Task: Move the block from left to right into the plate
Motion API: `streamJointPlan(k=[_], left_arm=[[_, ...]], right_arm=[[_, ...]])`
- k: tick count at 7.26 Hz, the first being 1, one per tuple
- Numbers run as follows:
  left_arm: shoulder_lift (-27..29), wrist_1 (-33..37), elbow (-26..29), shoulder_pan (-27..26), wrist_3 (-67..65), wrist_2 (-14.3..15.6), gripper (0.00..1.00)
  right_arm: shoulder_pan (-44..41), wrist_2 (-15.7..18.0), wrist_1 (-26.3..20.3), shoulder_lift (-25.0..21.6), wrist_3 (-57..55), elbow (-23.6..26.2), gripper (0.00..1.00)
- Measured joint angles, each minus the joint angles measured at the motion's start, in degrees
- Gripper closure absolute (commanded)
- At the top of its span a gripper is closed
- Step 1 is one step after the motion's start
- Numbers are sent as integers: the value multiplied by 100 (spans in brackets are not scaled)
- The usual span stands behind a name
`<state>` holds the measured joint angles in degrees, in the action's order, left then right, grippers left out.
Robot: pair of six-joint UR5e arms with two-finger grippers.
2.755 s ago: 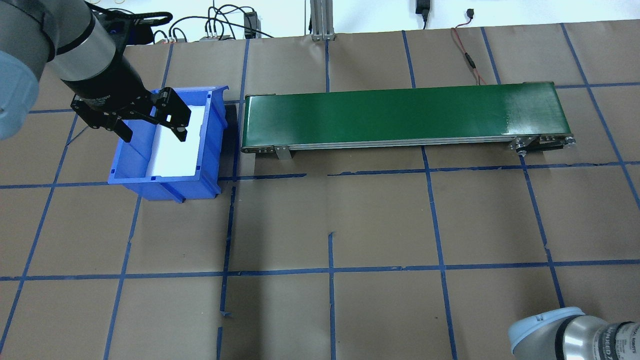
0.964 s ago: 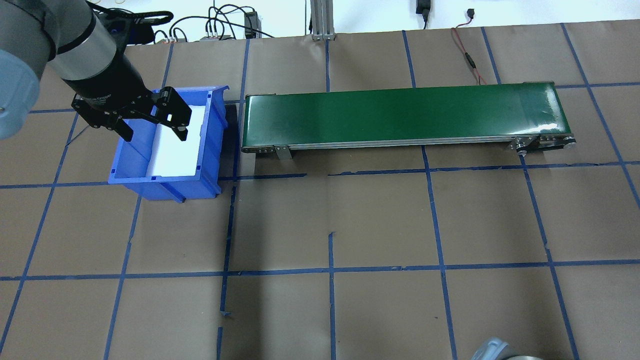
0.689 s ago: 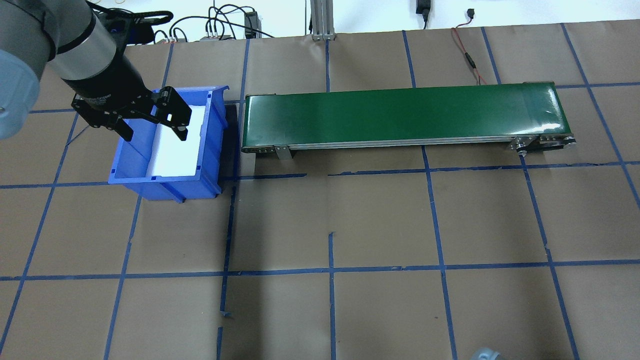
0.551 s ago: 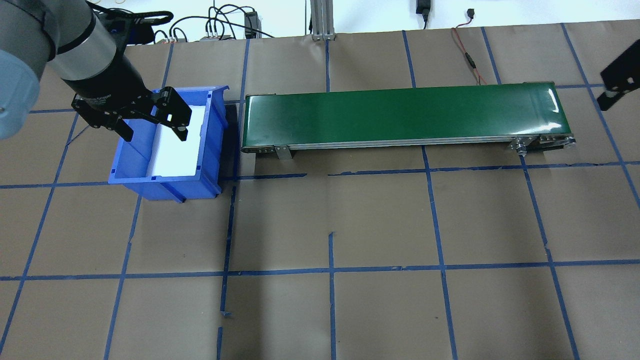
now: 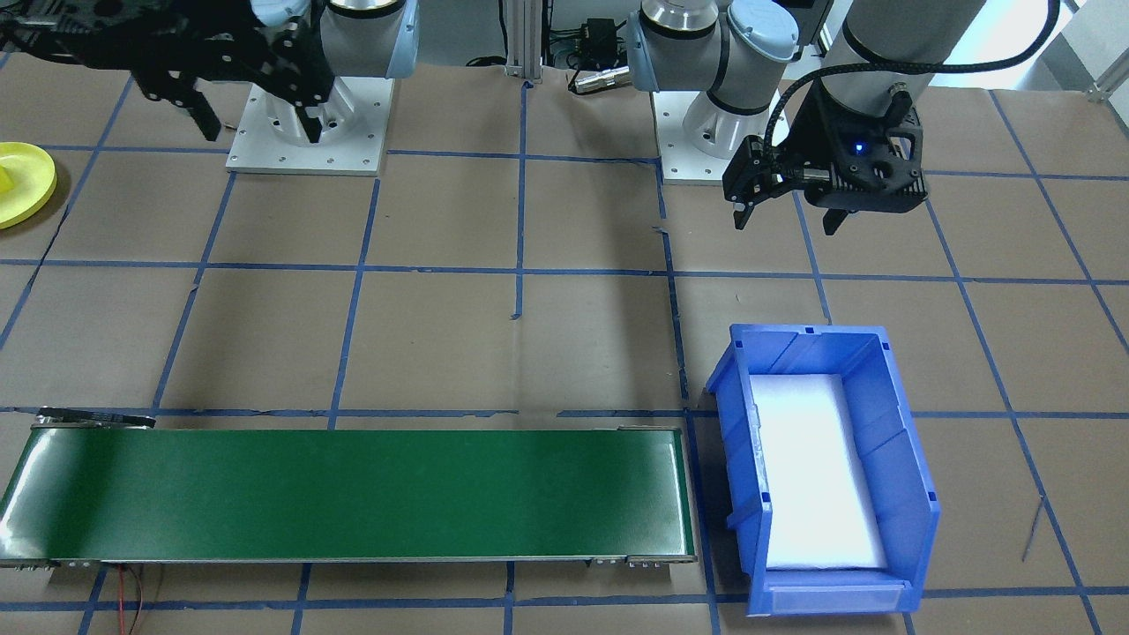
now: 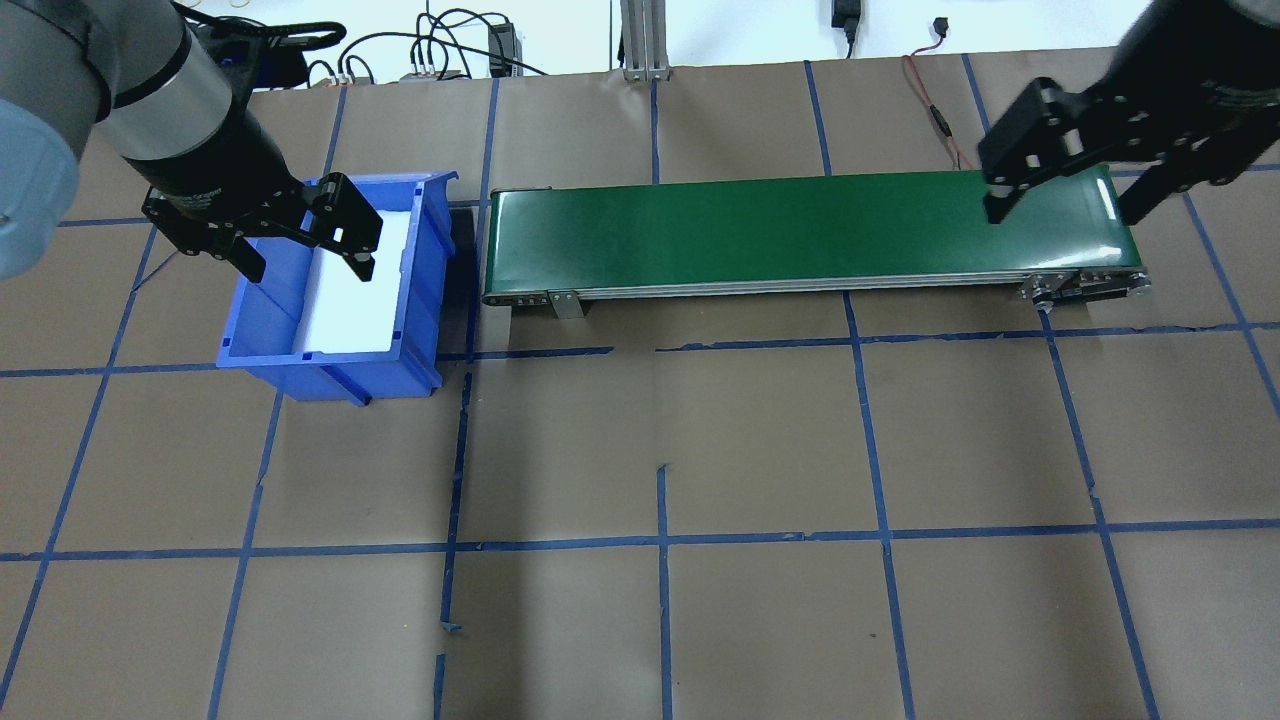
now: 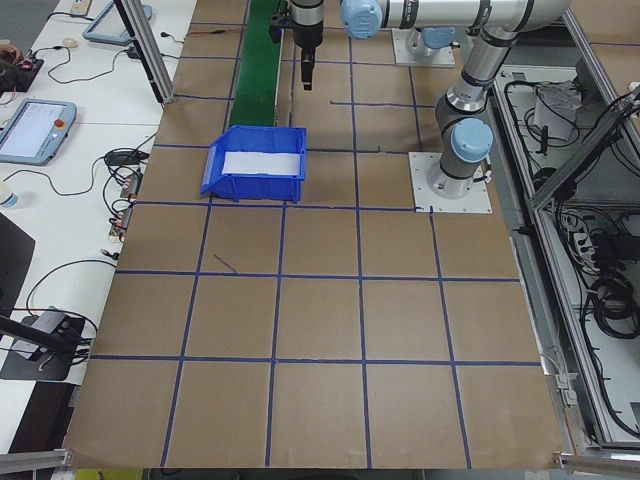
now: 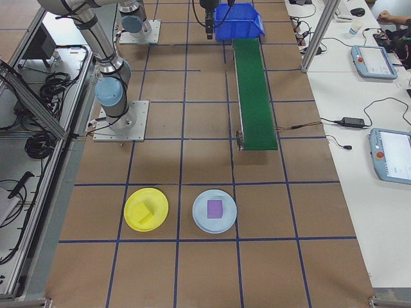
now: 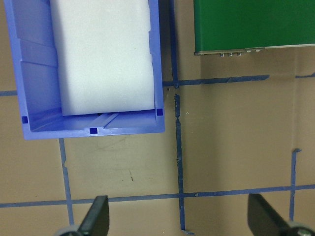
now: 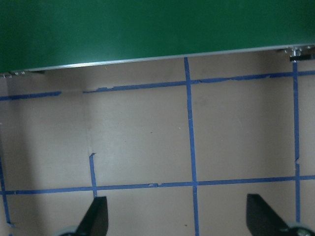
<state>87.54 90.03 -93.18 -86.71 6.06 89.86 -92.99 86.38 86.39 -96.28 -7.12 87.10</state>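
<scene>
The yellow plate (image 8: 146, 208) lies on the table past the belt's right end, with a yellow block (image 8: 145, 213) lying in it. The front view shows the plate (image 5: 19, 181) cut by the left edge. My left gripper (image 6: 305, 255) hangs open and empty above bare table beside the blue bin (image 6: 330, 368), which shows only a white liner. My right gripper (image 6: 1063, 210) hovers open and empty over bare table beside the green conveyor belt (image 6: 780, 225). In the right wrist view the fingers (image 10: 97, 216) frame bare brown table below the belt (image 10: 147, 29).
A pale blue plate (image 8: 214, 210) with a purple block (image 8: 214, 207) lies beside the yellow one. The belt's top is bare. Blue tape lines grid the brown table. Cables run along the far edge (image 6: 440, 50). The arm bases (image 5: 304, 132) stand at the robot's side.
The right arm left the lower right corner, came in at the upper right, and its open gripper now hangs over bare table beside the belt. The left arm has not moved.
</scene>
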Motion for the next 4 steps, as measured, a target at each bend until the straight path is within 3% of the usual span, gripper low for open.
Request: streamJointPlan(k=[2,4], left_arm=[[2,1,-6,-4,-12,6,0],[2,-10,-7,-1,-20,-10,0]], right_arm=[[-252,16,1198,110,-329,331,0],[-258,22,1516,128,-341,587,0]])
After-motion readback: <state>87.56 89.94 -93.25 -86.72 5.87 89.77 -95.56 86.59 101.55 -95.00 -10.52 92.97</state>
